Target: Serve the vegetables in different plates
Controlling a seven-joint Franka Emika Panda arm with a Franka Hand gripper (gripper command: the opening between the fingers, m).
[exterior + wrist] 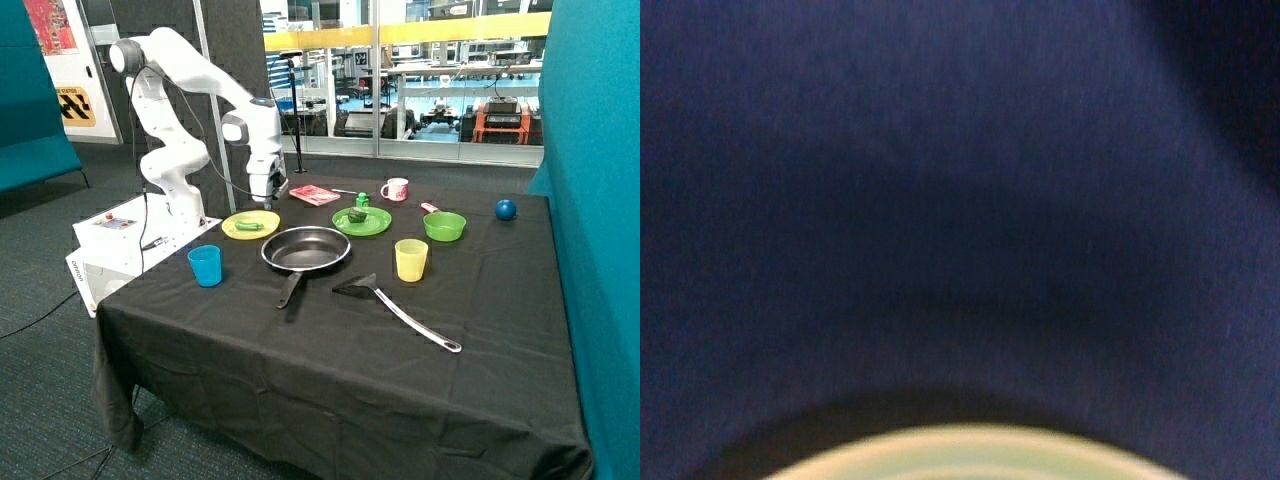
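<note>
While poised low just behind the yellow plate [251, 224], at the table's far edge, gripper [266, 197] hard to read: cannot tell how it is set. Only dark cloth and a pale curved rim of that plate [970, 450] in the wrist view.

Two plates counted: the yellow one and a bright green plate [362, 222], side by side behind the black frying pan [305, 250]. Two vegetables counted, one per plate: elongated bright green vegetable [249, 226] lying on the yellow, round dark green vegetable [356, 214] sitting on the green. Serving looks done.

Two cups counted: blue cup [205, 265] near the pan's side, yellow cup [411, 259] behind the spatula handle. One spatula [397, 308] in front of the pan. One green bowl [444, 226] beside the green plate. One pink mug [396, 189] behind, with a small green item [362, 199] near it. One blue ball [506, 209] by the far corner. One pink packet [314, 194] near the gripper.
</note>
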